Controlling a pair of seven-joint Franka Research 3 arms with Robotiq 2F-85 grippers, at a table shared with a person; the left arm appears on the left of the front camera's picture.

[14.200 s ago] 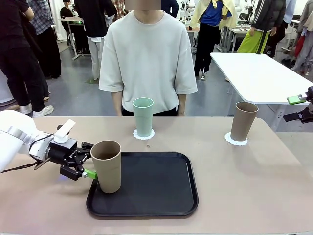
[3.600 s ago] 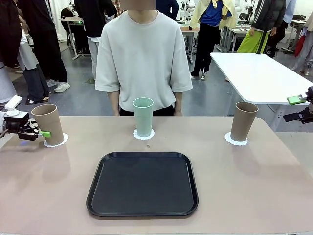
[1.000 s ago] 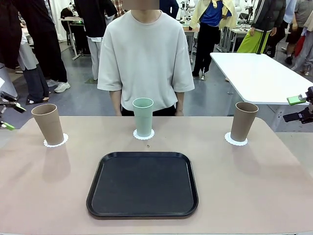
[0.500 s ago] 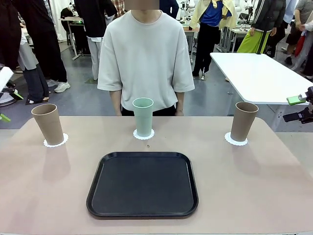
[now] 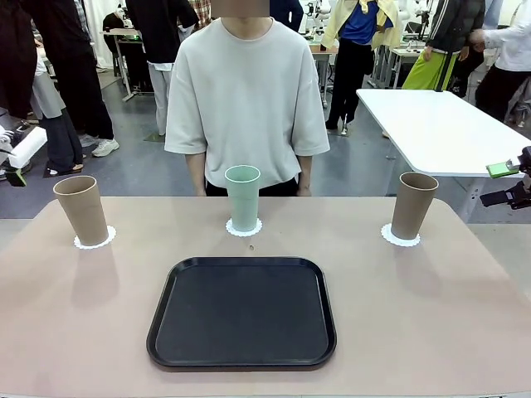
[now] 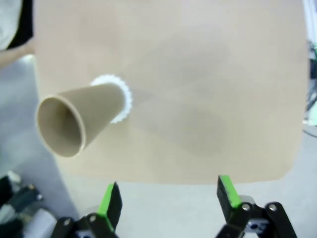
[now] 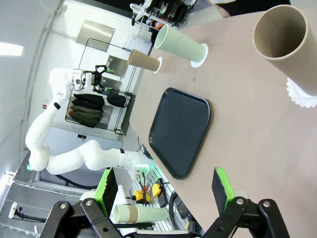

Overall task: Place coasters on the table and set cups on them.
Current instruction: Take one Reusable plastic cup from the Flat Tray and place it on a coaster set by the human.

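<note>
Black rounded-corner plastic tray [image 5: 241,311], lower centre of front view, nothing on it. Person in pale grey-green short-sleeved tee [image 5: 246,91] upper centre, arms down. White-topped table [image 5: 436,124] upper right. Other ppl standing across top bkgd.

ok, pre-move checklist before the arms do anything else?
1. Left tan cup upright on its coaster: ok.
2. Mint cup upright on its coaster: ok.
3. Right tan cup upright on its coaster: ok.
4. Left gripper open, holding nothing: ok.
5. Right gripper open, holding nothing: ok.
6. Black tray has nothing on it: ok.
</note>
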